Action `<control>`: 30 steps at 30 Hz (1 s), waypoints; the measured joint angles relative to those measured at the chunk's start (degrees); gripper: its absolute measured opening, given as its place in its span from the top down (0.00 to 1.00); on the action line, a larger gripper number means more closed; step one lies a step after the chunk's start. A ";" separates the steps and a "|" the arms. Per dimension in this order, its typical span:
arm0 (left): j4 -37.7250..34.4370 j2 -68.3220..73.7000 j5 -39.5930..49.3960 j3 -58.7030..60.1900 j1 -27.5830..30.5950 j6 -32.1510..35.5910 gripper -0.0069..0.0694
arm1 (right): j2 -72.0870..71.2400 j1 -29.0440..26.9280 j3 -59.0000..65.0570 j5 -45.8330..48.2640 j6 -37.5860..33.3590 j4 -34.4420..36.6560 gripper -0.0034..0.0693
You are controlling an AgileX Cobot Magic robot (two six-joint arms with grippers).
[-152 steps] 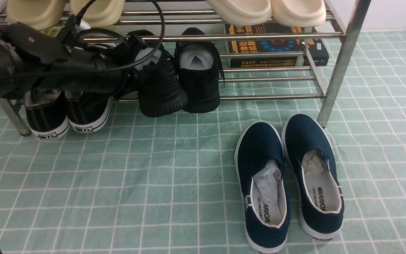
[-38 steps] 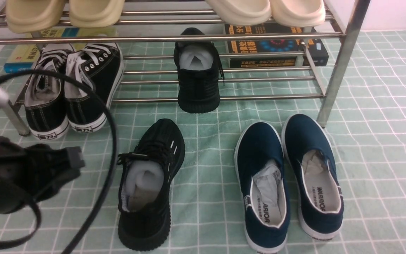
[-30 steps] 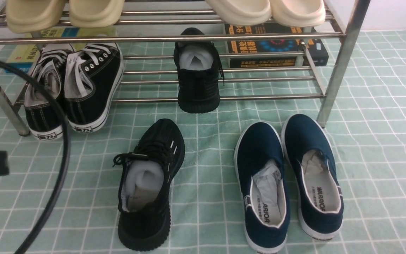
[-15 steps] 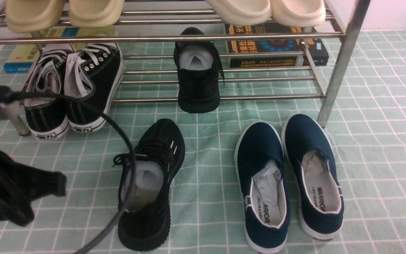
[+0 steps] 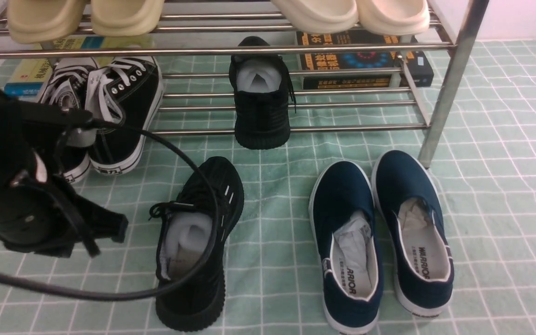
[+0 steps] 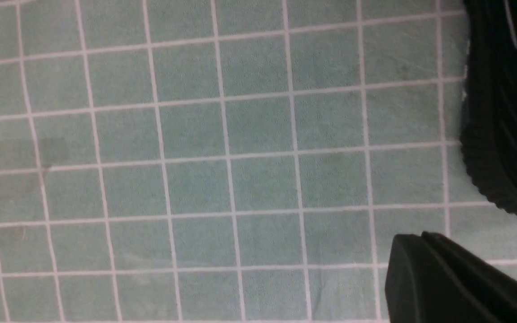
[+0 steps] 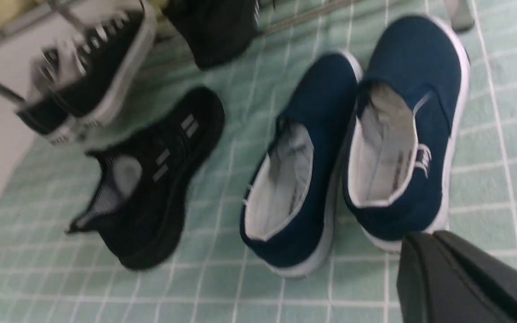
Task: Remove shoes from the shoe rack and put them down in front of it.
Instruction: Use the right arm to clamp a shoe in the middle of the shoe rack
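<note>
One black knit sneaker (image 5: 196, 242) now lies on the green checked cloth (image 5: 277, 186) in front of the shoe rack (image 5: 449, 88), toe toward the rack. A few seconds ago it sat on the lower tier, under the reaching left arm. The second knit sneaker (image 5: 262, 111) is unmoved on the lower bars, heel outward. The black canvas sneakers (image 5: 121, 116) also keep their place at the rack's left end. The left gripper (image 5: 115, 228) had drawn off to the left edge of the front view. It is now back, near the set-down sneaker and in front of the canvas pair, with the arm partly hiding the left one. Its jaws are closed and empty; the left wrist view shows only cloth and the sneaker's sole edge. The right gripper (image 7: 447, 278) has just closed too, on nothing, above the cloth near the navy slip-ons (image 5: 379, 232). I judge that one of the four shoes is down and three remain, and the right arm is probably the next to reach in.
</note>
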 joint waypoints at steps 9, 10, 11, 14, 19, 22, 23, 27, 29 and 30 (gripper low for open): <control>-2.79 10.34 -3.85 -0.61 2.50 6.47 0.89 | 32.06 0.00 -9.36 8.36 -20.74 14.02 0.95; -3.08 10.34 -3.85 -0.72 3.20 6.77 0.89 | 32.61 0.00 -9.84 8.72 -21.99 14.55 0.95; -5.62 10.24 -3.05 -1.56 6.21 9.82 0.89 | 36.25 0.09 -11.47 11.04 -25.25 17.51 0.95; -11.25 10.24 -0.63 -2.37 11.86 15.74 0.89 | 41.70 1.90 -15.12 13.63 -28.70 21.17 0.94; -21.63 10.23 2.88 -2.42 21.46 21.68 0.89 | 50.65 12.46 -23.81 11.75 -28.26 21.23 0.93; -23.49 10.23 3.77 -2.48 23.19 23.07 0.89 | 58.18 21.41 -33.12 7.60 -21.58 14.32 0.90; -23.55 10.23 3.78 -2.48 23.25 23.15 0.89 | 59.15 22.29 -35.05 7.20 -20.52 13.32 0.90; -24.19 10.17 4.53 -2.48 23.26 23.41 0.89 | 70.51 28.94 -50.50 5.78 -7.47 1.48 0.78; -24.19 10.17 4.47 -2.48 23.30 23.41 0.89 | 74.49 30.08 -56.71 5.78 -2.39 -2.69 0.69; -24.19 10.17 4.47 -2.48 23.30 23.41 0.88 | 75.32 30.38 -58.04 5.72 -1.22 -3.67 0.67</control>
